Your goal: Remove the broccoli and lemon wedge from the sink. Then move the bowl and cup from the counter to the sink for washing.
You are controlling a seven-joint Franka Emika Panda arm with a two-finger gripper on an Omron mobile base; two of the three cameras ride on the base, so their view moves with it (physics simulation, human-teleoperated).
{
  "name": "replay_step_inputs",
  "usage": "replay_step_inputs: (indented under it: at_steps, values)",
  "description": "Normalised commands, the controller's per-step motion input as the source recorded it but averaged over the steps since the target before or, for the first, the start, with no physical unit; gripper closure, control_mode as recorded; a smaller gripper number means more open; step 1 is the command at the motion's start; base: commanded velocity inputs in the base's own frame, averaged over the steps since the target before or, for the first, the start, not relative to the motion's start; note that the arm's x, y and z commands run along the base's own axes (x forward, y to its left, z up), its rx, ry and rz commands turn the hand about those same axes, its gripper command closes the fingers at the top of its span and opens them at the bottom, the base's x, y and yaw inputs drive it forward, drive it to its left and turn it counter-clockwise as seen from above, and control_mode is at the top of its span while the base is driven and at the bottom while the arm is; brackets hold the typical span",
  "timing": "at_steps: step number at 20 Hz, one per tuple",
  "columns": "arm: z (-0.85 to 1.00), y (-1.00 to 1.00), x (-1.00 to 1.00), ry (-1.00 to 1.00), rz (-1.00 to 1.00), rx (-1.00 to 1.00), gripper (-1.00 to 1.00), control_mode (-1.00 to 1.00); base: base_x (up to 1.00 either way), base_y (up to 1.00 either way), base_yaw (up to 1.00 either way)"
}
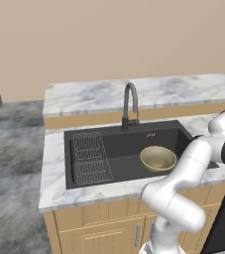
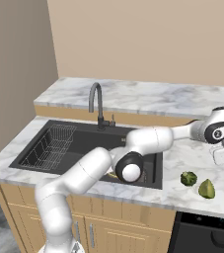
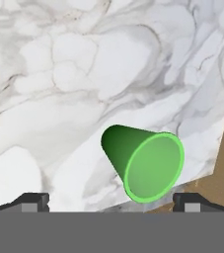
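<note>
Two items off the sink: broccoli (image 2: 188,178) and lemon wedge (image 2: 206,189) sit side by side on the bench (image 2: 182,153), near its front edge, right of the sink (image 1: 119,149).
Bowl: the tan bowl (image 1: 158,158) rests inside the sink, right half, beside the wire rack (image 1: 90,158).
Cup: the green cup (image 3: 144,163) stands on the bench close to an edge, probably the right end.
Jaws: the gripper (image 3: 111,201) hangs above the cup, tips spread wide apart, holding nothing.
</note>
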Motion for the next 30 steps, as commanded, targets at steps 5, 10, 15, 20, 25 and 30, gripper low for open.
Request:
replay_step_inputs:
  at_steps: [5, 10, 15, 20, 25, 30]
  values:
    - [-0.05, -0.09, 0.06, -0.02, 0.0, 0.04, -1.0, -1.0, 0.0, 0.0, 0.0]
    - [-0.02, -0.11, 0.05, -0.02, 0.0, 0.03, -1.0, -1.0, 0.0, 0.0, 0.0]
    - [-0.04, -0.12, 0.15, 0.0, 0.0, 0.05, -1.0, -1.0, 0.0, 0.0, 0.0]
    - [-0.03, -0.18, 0.2, 0.0, 0.0, 0.02, -1.0, -1.0, 0.0, 0.0, 0.0]
    - [0.0, -0.27, 0.17, 0.0, 0.0, 0.0, -1.0, -1.0, 0.0, 0.0, 0.0]
    - [0.01, -0.29, 0.08, 0.0, 0.0, 0.01, -1.0, -1.0, 0.0, 0.0, 0.0]
